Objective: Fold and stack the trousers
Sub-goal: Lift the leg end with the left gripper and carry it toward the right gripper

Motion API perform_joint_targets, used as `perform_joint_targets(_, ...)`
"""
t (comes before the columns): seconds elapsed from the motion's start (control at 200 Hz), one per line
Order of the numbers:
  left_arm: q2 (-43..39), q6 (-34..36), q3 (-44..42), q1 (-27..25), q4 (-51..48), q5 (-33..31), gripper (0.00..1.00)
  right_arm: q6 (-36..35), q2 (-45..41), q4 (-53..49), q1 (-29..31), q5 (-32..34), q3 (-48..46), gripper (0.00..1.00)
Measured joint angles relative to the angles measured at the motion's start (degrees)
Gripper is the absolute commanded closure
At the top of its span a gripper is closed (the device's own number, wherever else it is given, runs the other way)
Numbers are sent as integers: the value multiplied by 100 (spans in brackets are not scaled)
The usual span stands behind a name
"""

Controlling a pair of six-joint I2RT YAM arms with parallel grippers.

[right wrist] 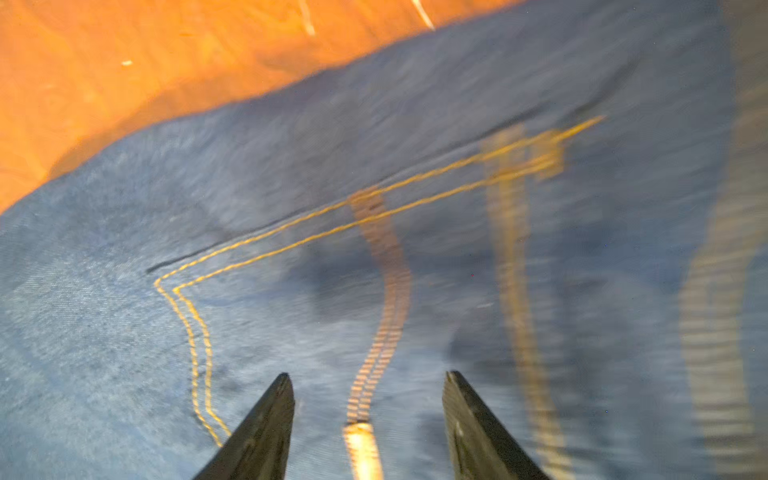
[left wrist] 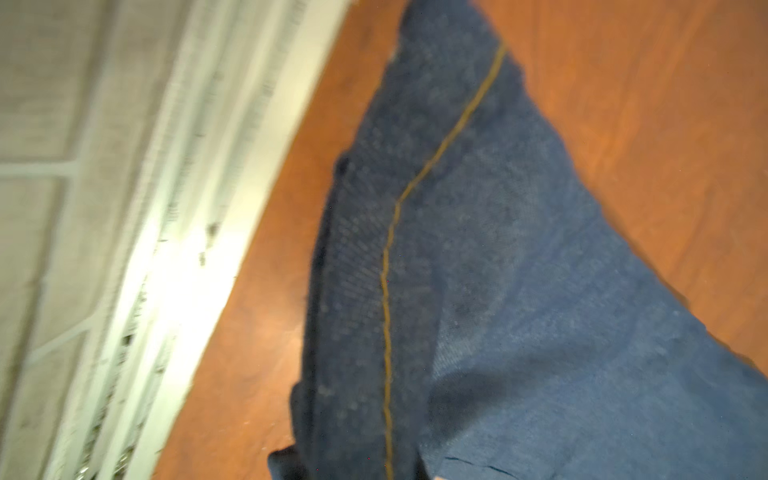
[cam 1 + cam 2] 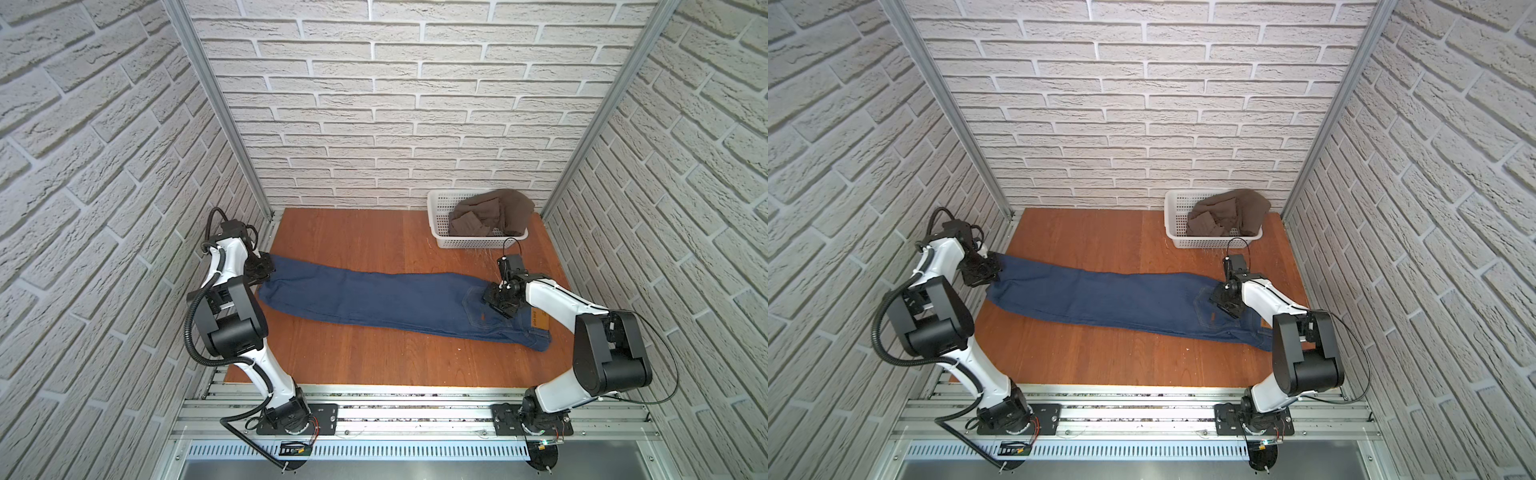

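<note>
The jeans [image 3: 374, 297] lie stretched across the wooden surface [image 3: 353, 357], one leg laid on the other. The hems [image 2: 353, 291] point toward my left side and the waistband, with its tan patch [image 3: 539, 321], toward my right. That long, narrow lie is what makes an end-to-end fold possible. My left pincer [image 3: 265, 276] sits at the hem end and is closed tight. In both top views the denim draws to a point into it, so I judge that it has the hems pinched, though my left wrist view shows no fingers to confirm it. My right pincer [image 1: 368, 382] is about half open and holds nothing. Its fingertips [image 1: 266, 415] stand either side of a stitched seam by the back pocket [image 1: 291, 324], low over the seat. I judge this is to pin or take that end so the cloth does not slide when the hems are carried over. The white basket [image 3: 436, 232] with a brown garment [image 3: 486, 216] stands apart at the back right, out of the fold's way.
</note>
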Motion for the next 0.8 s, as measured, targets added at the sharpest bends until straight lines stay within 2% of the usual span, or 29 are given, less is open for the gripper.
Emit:
perform_joint_targets(0.2,-20,-35,304,140,-57,-767,100,-173,-164,0,2,-4,26,40)
perform_joint_targets(0.365,-55,-28,472,186,-133,-1023,100,-396,-164,13,2,-48,155,39)
perform_joint_targets(0.6,-249,-17,472,107,-262,-774,100,-723,-164,149,2,-216,302,36)
perform_joint_targets(0.8,-549,-212,271,-321,-304,-328,100,-811,-164,192,2,-387,299,36)
